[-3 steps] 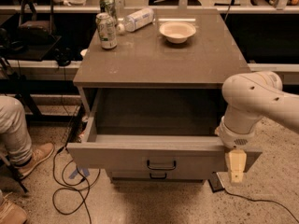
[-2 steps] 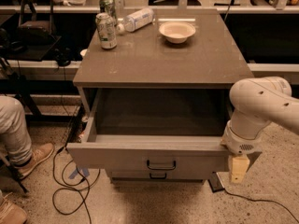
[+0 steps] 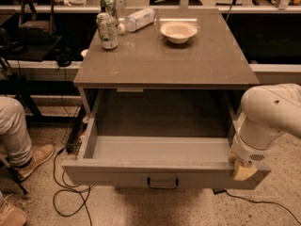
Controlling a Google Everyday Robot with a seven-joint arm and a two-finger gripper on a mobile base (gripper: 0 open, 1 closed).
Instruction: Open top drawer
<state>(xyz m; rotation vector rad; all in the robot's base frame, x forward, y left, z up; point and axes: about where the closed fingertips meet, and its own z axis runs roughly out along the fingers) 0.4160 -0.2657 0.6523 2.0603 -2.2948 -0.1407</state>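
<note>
Pincer (image 3: 244, 170) at open top drawer (image 3: 131, 174), right front corner.

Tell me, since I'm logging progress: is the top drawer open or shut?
Open. The top drawer stands far out from under the tabletop, grey inside showing. The gripper is at its front right corner.

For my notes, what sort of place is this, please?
Likely a lab or office: desks behind, floor cables, a person's leg. The gripper is at the drawer's right front corner.
</note>
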